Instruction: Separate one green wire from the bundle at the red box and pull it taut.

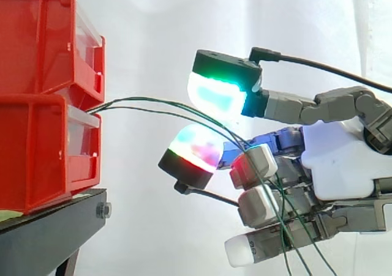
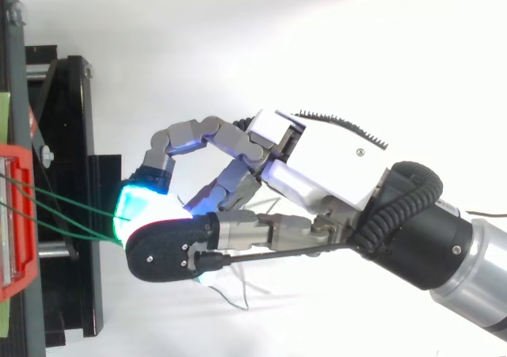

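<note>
Fingers (image 1: pixel 288 108) and thumb close loosely around the green wires (image 1: pixel 110 106). The thumb reaches out above and one finger below. Their glowing pads face each other with a narrow gap between them in the side view. The wires thread through that gap and lie against the lower, red-and-green pad (image 1: pixel 196 146), under the cyan-green pad (image 1: pixel 214 95). The other fingers are curled in at 5 o'clock of these two.

The wires come out between the two stacked red bins (image 1: pixel 43 98) and run toward 3 o'clock in a shallow arc, not straight. Past the pads they bend sharply and fall toward 5 o'clock across the curled fingers, dropping out of the side view at the bottom. From above they cross as two separate green lines from the bins at 9 o'clock to the point where the two pads meet.

The hand (image 1: pixel 337 160) sits at 3 o'clock of the bins, well clear of them. The bins rest on a black stand (image 1: pixel 49 233), and a white curtain (image 1: pixel 153 31) hangs behind.
</note>
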{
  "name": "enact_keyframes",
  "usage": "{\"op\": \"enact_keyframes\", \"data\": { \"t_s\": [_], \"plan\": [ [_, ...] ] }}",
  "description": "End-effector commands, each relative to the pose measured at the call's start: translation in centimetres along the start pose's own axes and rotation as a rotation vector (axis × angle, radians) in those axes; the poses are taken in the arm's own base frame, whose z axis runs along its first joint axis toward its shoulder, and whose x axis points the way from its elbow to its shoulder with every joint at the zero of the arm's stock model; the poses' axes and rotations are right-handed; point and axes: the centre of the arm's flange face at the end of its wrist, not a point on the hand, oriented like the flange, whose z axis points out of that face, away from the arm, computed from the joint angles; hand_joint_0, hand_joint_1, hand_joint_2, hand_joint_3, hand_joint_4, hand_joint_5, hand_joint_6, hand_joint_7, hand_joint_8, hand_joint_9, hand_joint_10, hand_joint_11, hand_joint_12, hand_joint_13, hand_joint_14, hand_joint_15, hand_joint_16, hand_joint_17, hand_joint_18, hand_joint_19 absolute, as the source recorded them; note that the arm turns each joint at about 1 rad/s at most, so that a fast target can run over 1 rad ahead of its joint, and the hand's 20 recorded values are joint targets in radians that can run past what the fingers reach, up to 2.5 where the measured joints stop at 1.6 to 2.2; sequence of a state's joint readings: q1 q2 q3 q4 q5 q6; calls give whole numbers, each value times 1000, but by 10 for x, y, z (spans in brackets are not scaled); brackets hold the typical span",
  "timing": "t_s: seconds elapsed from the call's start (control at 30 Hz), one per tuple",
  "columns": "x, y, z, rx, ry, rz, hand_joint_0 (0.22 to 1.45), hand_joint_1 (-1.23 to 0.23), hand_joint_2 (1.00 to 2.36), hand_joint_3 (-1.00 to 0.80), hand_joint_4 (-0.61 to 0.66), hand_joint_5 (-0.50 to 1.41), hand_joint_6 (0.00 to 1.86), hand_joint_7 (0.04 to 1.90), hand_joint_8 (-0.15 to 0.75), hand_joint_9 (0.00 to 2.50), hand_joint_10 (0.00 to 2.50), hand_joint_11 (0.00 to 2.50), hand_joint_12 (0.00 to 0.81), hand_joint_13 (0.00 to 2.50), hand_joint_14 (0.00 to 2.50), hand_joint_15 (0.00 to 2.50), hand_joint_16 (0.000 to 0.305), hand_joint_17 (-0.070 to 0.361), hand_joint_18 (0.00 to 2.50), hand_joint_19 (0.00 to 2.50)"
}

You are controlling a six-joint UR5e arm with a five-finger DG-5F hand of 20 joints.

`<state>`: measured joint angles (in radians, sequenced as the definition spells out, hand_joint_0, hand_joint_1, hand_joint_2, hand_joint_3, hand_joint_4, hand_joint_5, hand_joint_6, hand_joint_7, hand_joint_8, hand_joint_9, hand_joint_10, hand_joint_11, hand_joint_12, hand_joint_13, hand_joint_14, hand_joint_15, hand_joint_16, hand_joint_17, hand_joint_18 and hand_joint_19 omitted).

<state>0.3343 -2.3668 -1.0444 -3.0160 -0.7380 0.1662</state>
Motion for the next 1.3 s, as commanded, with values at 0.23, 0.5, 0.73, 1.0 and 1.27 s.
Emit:
{"op": "enact_keyframes", "data": {
  "t_s": [0.23, 0.5, 0.73, 1.0, 1.27],
  "plan": [
    [-1, 0, 0, 1, -2, 0, 494, -639, 1000, -500, 131, -198, 875, 1000, 292, 1327, 20, 1052, 383, 1361, 24, 890, 54, 121, 957, 399],
    [0, 0, 0, 1, -2, 1, 631, -756, 1003, -462, 95, -206, 872, 1040, 263, 1229, 22, 1027, 364, 1222, 25, 812, 49, 110, 895, 424],
    [0, -1, -3, 13, -1, -8, 645, -758, 1012, -348, 42, -207, 889, 1065, 270, 1227, 21, 1025, 364, 1190, 23, 787, 49, 109, 894, 424],
    [-1, -2, -2, 15, -3, -4, 693, -864, 1003, -474, 83, -212, 892, 1013, 256, 1153, 20, 1009, 366, 1056, 26, 706, 48, 107, 852, 394],
    [-2, -2, -2, 20, -1, -4, 645, -892, 1000, -500, 122, -206, 890, 949, 260, 1137, 20, 977, 373, 924, 19, 566, 46, 104, 816, 373]
  ]
}}
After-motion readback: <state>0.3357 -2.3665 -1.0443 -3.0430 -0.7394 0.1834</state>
